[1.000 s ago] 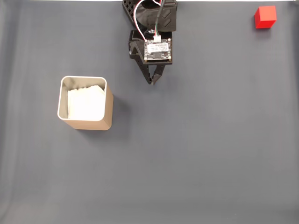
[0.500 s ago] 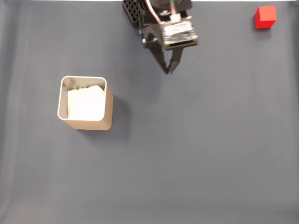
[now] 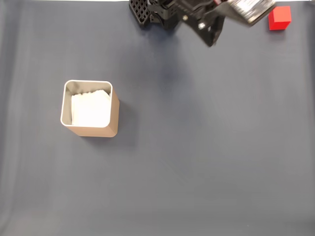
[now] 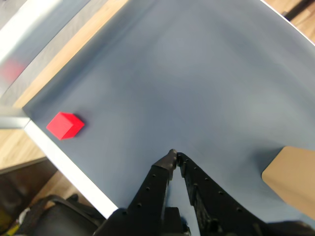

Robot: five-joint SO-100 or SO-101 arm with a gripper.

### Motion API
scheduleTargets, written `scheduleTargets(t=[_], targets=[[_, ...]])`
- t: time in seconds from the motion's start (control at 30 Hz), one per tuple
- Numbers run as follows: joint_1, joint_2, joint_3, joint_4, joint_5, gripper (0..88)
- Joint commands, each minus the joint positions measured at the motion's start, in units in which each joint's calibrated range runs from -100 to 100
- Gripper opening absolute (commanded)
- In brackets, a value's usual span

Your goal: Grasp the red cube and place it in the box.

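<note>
Nearer the red cube [image 3: 279, 18], gripper [image 3: 211, 43] swung right (closed)

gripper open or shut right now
Shut: in the wrist view the gripper has its fingertips meeting with nothing between them, and the red cube sits apart.

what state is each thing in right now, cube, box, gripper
red cube: resting on the grey mat near its far right corner in the fixed view, not gripped.
box: upright, open-topped, white lining inside, no cube in it.
gripper: shut, fingertips together, holding nothing, apart from the cube.
</note>
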Motion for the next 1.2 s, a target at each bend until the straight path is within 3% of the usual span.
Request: scheduleTargets(t=[0.0, 0.37, 0.73, 1.17], targets=[[-5.20, 1.28, -4.52, 2.25, 1.37, 0.2], [-17.42, 4.31, -7.89, 6.44, 2.39, 0.2], [-27.00, 9.24, -8.62, 3.90, -0.54, 1.3], [-27.43, 14.00, -7.34, -8.09, 3.86, 12.6]])
